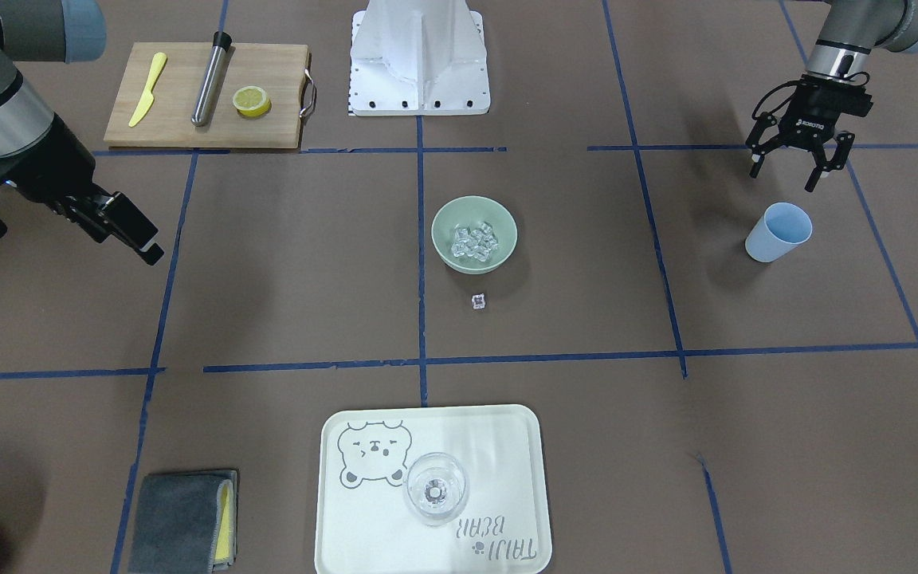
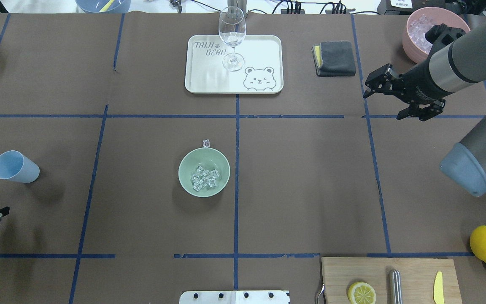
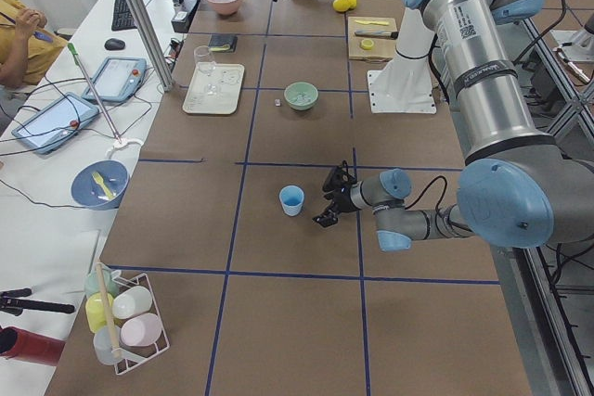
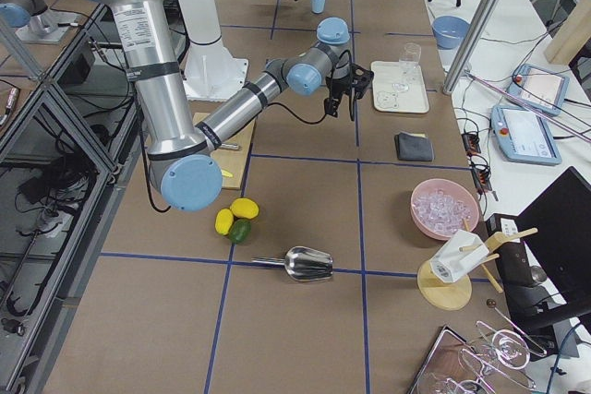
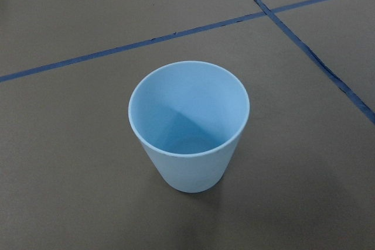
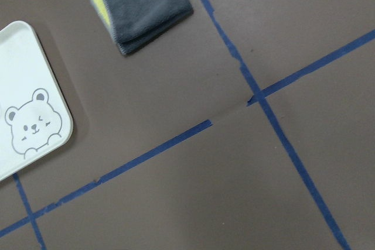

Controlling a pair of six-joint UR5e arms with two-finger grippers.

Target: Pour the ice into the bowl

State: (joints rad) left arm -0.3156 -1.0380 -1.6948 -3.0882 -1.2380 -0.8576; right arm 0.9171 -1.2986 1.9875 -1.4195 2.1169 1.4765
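The ice (image 1: 475, 241) is piled in the sage-green bowl (image 1: 447, 209) at the middle of the table (image 1: 586, 279), with one stray cube (image 1: 478, 301) lying just outside it. The open, empty left claw (image 1: 784, 177) is held near the upright blue cup (image 1: 778, 232), which could be clipped and toppled. The right claw (image 2: 384, 103) is spread too.

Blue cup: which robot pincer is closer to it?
The left. The left pincer hangs open close beside the blue cup. The right pincer is far off on the other side, near the grey cloth.

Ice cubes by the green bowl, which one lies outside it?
The lone ice cube on the table beside the bowl, toward the tray; the rest sit inside.
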